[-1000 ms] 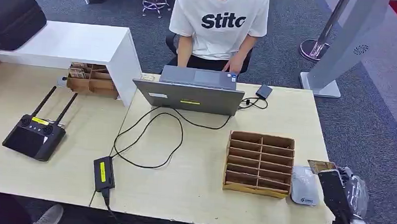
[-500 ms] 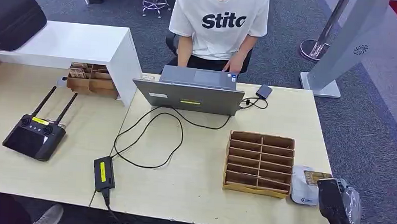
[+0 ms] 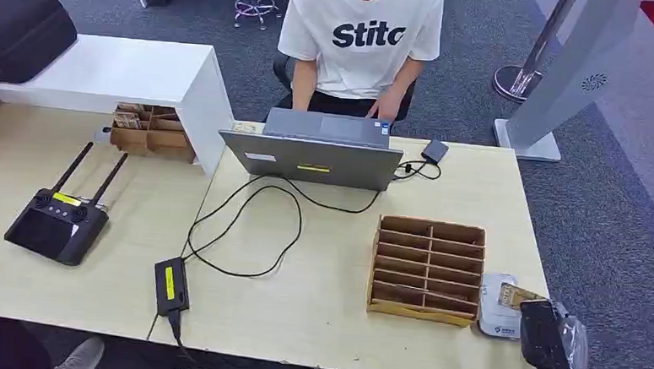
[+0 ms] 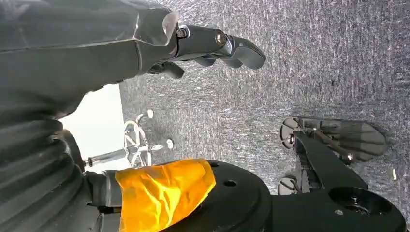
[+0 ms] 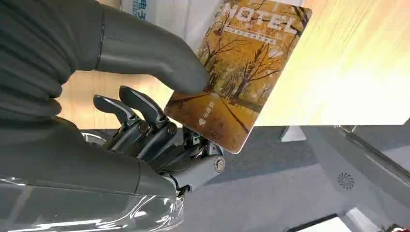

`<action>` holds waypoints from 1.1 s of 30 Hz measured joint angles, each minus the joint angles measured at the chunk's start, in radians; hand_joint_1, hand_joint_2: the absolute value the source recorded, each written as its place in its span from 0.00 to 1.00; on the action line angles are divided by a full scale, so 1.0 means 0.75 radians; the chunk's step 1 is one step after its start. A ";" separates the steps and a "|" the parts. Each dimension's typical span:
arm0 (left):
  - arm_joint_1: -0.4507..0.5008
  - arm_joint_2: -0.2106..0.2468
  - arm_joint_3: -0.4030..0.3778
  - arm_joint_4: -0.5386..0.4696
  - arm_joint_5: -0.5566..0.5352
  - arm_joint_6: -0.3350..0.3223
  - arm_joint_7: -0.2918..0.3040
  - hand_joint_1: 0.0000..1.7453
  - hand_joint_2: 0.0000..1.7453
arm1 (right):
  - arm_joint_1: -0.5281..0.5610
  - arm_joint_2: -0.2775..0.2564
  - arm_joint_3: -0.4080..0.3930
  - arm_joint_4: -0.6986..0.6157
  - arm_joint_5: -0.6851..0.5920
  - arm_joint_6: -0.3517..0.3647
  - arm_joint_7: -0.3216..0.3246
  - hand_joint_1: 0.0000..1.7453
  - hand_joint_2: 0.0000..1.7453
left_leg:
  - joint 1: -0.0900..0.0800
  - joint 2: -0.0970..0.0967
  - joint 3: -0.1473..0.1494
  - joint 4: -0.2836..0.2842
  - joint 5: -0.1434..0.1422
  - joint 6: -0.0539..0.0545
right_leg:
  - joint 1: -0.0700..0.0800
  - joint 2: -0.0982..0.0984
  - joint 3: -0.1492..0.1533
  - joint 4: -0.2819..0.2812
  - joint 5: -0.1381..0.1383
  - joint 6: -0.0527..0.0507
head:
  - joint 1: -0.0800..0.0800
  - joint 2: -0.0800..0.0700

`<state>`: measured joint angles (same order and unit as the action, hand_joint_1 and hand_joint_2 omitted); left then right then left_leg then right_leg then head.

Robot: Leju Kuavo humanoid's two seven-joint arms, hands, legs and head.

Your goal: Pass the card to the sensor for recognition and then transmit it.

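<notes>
Golden autumn-tree card (image 5: 239,72) marked HOTEL, pinched by right hand (image 5: 145,121) fingers

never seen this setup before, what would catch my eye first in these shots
Probably the card, printed with golden autumn trees and the word HOTEL, pinched in the right robot hand at the table's near right corner, over the white sensor. Next, the person in a white T-shirt seated at the far side behind a grey laptop, and the slotted cardboard organizer beside the sensor.

One card (image 5: 239,67), one sensor (image 3: 496,305), one laptop (image 3: 312,157), two organizers (image 3: 426,270).
</notes>
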<state>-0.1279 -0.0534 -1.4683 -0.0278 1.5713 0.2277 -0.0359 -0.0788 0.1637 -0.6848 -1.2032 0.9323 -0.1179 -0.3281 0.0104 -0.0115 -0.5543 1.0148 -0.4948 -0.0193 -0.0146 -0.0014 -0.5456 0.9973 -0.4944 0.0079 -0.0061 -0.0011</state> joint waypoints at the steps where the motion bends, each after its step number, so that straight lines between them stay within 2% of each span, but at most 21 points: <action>1: 0.000 0.000 0.000 0.000 0.000 0.000 0.000 0.00 1.00 | 0.000 0.000 -0.002 0.003 0.000 0.000 0.000 1.00 1.00 | 0.000 0.000 0.000 0.000 0.000 0.000 | 0.000 0.000 0.000 0.000 0.000 0.000 | 0.000 0.000; 8: 0.000 0.000 0.000 0.001 0.000 -0.001 0.000 0.00 1.00 | 0.000 0.002 -0.012 0.014 -0.003 -0.001 -0.005 1.00 1.00 | 0.000 0.000 0.000 0.000 0.000 0.000 | 0.000 0.000 0.000 0.000 0.000 0.000 | -0.001 0.000; 14: 0.000 -0.002 0.000 0.004 0.000 -0.001 -0.001 0.00 1.00 | 0.007 0.041 -0.010 -0.070 -0.013 -0.010 -0.069 1.00 1.00 | 0.000 0.000 0.000 0.000 0.000 0.000 | 0.000 0.000 0.000 0.000 0.000 0.000 | 0.000 0.000; 22: 0.000 -0.007 0.001 0.010 0.000 -0.002 -0.005 0.00 1.00 | 0.019 0.084 0.085 -0.286 -0.055 -0.004 -0.075 1.00 1.00 | 0.000 0.000 0.000 0.000 0.000 0.000 | 0.000 0.000 0.000 0.000 0.000 0.000 | -0.001 0.000; 33: 0.000 -0.007 0.001 0.011 0.000 -0.008 -0.010 0.00 1.00 | 0.019 0.091 0.233 -0.521 -0.069 0.020 -0.084 1.00 1.00 | 0.000 0.000 0.000 0.000 0.000 0.000 | 0.000 0.000 0.000 0.000 0.000 0.000 | -0.001 0.000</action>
<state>-0.1278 -0.0584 -1.4679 -0.0198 1.5713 0.2220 -0.0431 -0.0643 0.2316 -0.5104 -1.5942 0.8808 -0.1030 -0.3914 0.0103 -0.0115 -0.5546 1.0149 -0.4948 -0.0193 -0.0147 -0.0014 -0.5455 0.9975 -0.4943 0.0079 -0.0065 -0.0011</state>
